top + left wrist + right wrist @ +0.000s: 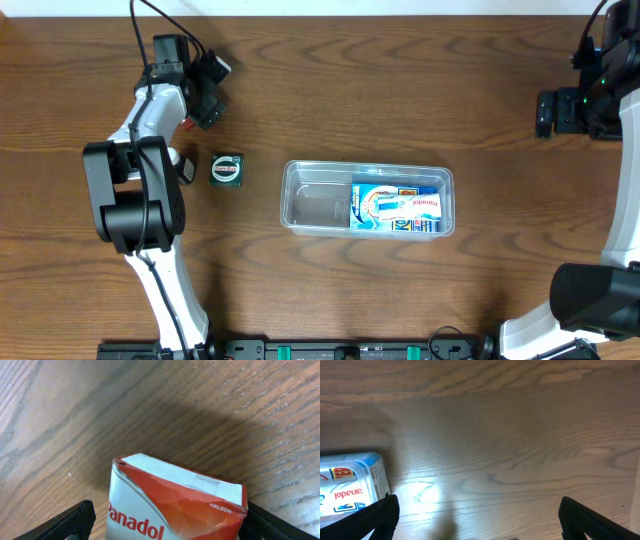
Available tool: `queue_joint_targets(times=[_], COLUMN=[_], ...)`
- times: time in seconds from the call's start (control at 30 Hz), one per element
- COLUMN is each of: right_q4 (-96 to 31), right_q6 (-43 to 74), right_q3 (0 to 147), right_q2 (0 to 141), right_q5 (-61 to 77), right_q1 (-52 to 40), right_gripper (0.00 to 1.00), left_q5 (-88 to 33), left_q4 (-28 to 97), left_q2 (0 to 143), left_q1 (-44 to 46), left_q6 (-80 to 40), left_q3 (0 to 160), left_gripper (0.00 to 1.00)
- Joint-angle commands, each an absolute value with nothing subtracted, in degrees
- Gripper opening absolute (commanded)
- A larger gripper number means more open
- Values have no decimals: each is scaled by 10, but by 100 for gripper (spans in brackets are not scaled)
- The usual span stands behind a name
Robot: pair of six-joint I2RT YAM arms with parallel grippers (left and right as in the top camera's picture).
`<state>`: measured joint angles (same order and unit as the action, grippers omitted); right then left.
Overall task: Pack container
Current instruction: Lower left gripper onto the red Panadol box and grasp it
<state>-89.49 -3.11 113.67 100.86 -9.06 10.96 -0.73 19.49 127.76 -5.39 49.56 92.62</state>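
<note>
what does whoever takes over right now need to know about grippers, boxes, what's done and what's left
Left gripper: a red Panadol box sits between its fingers, far left on the table; a firm grip can't be confirmed.
Right gripper: open, empty, over bare wood to the right of the container.
Container: mid-table, with two boxes lying in its right half.
Done: two boxes packed.
Left: the red box, plus the small dark green box on the table left of the container and the things by the left arm.
</note>
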Motion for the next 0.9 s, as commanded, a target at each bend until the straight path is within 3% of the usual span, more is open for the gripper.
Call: queue_joint_targets(times=[0.0,0.23,0.63,0.87], right_q4=[-895,-895,-895,-895], right_q6=[-24,-24,-24,-24], right_q3=[1143,1143,1143,1143], right_q2=[1000,1000,1000,1000], right_q5=[-98,-98,-98,-98], right_q1=[112,112,112,112], right_gripper=[99,99,99,99], left_q5=[-9,-9,-9,-9], left_q4=[191,192,206,240], left_q2=[1308,1309,1309,1309], left_q1=[-59,-59,-62,-62], left_q6=[499,498,279,247], left_q3=[932,932,932,932], left_gripper=[91,90,98,98])
